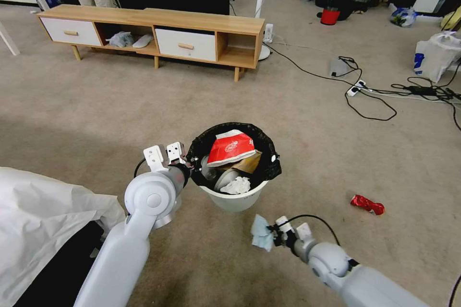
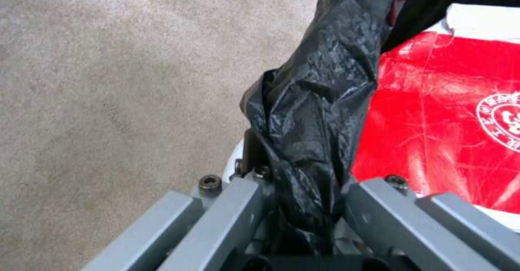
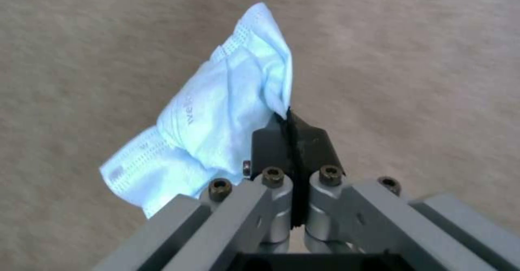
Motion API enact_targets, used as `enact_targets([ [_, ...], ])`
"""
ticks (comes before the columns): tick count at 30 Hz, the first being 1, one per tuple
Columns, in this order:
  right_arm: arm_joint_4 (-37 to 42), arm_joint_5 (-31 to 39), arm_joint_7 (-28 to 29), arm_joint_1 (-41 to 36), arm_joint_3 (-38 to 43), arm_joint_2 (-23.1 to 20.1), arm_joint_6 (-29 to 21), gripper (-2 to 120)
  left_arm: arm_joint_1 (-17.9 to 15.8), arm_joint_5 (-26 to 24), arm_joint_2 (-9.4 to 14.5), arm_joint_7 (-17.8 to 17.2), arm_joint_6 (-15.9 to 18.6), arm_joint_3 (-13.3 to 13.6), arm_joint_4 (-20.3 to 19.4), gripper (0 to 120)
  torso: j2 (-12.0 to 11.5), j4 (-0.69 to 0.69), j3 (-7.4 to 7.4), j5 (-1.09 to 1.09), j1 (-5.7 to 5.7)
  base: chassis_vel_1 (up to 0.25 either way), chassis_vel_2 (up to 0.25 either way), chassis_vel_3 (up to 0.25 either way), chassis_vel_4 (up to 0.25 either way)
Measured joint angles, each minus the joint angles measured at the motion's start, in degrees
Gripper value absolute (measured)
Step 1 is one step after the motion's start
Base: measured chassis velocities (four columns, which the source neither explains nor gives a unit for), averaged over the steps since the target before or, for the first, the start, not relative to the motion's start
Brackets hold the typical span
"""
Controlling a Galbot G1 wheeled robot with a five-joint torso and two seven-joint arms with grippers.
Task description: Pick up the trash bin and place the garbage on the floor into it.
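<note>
The white trash bin (image 1: 234,200) with its black bag liner (image 1: 261,136) hangs just above the carpet, my left gripper (image 1: 191,163) shut on its left rim. In the left wrist view the black liner (image 2: 314,112) is pinched between the fingers. Inside lie a red-white packet (image 1: 231,147), brown paper bag (image 1: 247,164) and crumpled white tissue (image 1: 237,185). My right gripper (image 1: 274,237) is shut on a light blue mask (image 1: 261,233), low and just in front of the bin; the right wrist view shows the mask (image 3: 217,116) clamped at one edge. A red wrapper (image 1: 367,204) lies on the floor to the right.
A low wooden TV cabinet (image 1: 158,33) stands at the back. Cables and a power strip (image 1: 357,88) run across the carpet at the right, near a white plastic shopping bag (image 1: 434,55). A small red bucket (image 1: 330,16) sits far back. White cloth (image 1: 43,220) covers something at my left.
</note>
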Motion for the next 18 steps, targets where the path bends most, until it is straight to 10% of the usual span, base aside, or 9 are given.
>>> enact_targets([
  [18, 7.2, 2.6, 1.1, -4.5, 15.8, -8.9, -0.8, 0, -0.2, -0.2, 0.6, 0.0, 0.0, 0.0, 0.7, 2, 0.0, 0.02, 0.00, -0.01, 0.00, 0.000, 0.000, 0.000, 0.000],
])
